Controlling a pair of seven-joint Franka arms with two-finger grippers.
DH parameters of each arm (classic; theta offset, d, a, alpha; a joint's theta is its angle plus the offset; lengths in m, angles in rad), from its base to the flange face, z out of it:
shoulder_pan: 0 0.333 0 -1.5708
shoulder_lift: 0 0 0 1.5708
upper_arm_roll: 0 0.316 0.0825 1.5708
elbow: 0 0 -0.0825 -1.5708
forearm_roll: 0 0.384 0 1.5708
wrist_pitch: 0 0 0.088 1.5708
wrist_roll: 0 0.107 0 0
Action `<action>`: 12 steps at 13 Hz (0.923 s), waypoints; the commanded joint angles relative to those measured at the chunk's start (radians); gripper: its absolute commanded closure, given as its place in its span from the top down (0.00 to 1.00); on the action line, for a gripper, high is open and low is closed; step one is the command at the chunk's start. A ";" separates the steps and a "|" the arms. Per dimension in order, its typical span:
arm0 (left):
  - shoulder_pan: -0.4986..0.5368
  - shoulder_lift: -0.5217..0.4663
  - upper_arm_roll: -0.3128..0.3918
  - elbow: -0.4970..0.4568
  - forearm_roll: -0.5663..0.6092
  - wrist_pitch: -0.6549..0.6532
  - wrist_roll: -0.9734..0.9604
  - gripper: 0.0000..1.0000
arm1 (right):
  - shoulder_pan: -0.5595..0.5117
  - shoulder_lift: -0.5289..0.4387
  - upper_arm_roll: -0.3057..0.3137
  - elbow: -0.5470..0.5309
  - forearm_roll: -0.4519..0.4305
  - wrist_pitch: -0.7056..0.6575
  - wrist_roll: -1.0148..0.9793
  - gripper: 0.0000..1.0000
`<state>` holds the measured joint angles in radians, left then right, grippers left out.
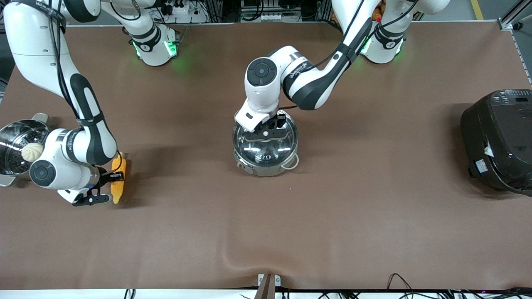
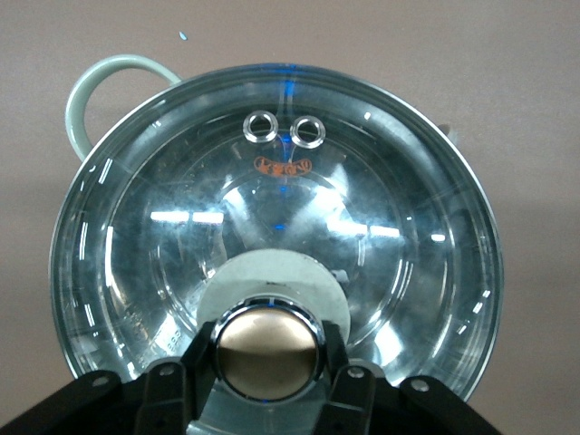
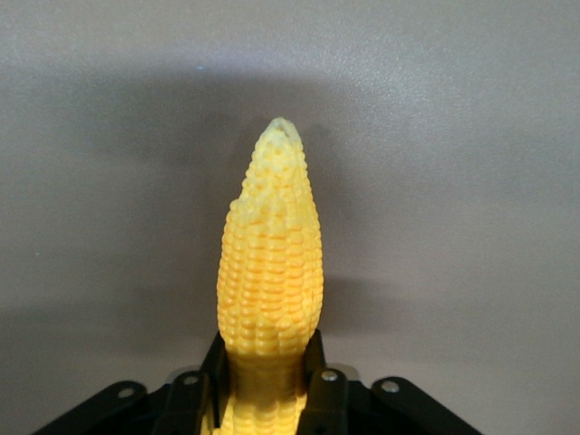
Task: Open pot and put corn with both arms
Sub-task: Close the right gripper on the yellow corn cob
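The steel pot (image 1: 266, 168) stands mid-table with its clear glass lid (image 1: 266, 147) (image 2: 272, 199) on it. My left gripper (image 1: 266, 133) (image 2: 268, 362) is over the lid, shut on the round knob (image 2: 268, 349), with one finger on each side of it. A pale loop handle (image 2: 86, 95) sticks out from the pot's side. The yellow corn (image 1: 118, 193) (image 3: 270, 254) lies at table level toward the right arm's end. My right gripper (image 1: 117, 177) (image 3: 269, 381) is shut on its thick end, and the tapered tip points away from the hand.
A steel steamer pot (image 1: 12, 137) with a white bun (image 1: 32, 151) in it sits close beside the right arm's hand. A large black rice cooker (image 1: 498, 141) stands at the left arm's end. The brown cloth has a wrinkle (image 1: 245, 253) near the front edge.
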<state>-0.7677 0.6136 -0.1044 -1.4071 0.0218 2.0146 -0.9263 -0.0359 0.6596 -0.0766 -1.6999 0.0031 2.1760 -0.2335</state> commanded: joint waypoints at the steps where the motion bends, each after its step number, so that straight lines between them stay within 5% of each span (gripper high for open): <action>1: -0.007 0.011 0.005 0.027 0.021 0.007 -0.031 0.00 | -0.002 -0.026 0.018 0.049 0.006 -0.089 0.107 0.08; 6: 0.005 -0.040 0.011 0.027 0.021 0.004 -0.056 0.00 | 0.088 -0.090 0.018 0.245 0.008 -0.401 0.178 0.09; 12: 0.022 -0.095 0.138 0.027 0.009 -0.005 -0.077 0.00 | 0.255 -0.199 0.023 0.353 0.105 -0.620 0.384 0.09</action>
<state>-0.7511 0.5462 -0.0075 -1.3760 0.0218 2.0171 -0.9659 0.1813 0.5026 -0.0479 -1.3498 0.0572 1.5871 0.0977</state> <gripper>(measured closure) 0.502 0.678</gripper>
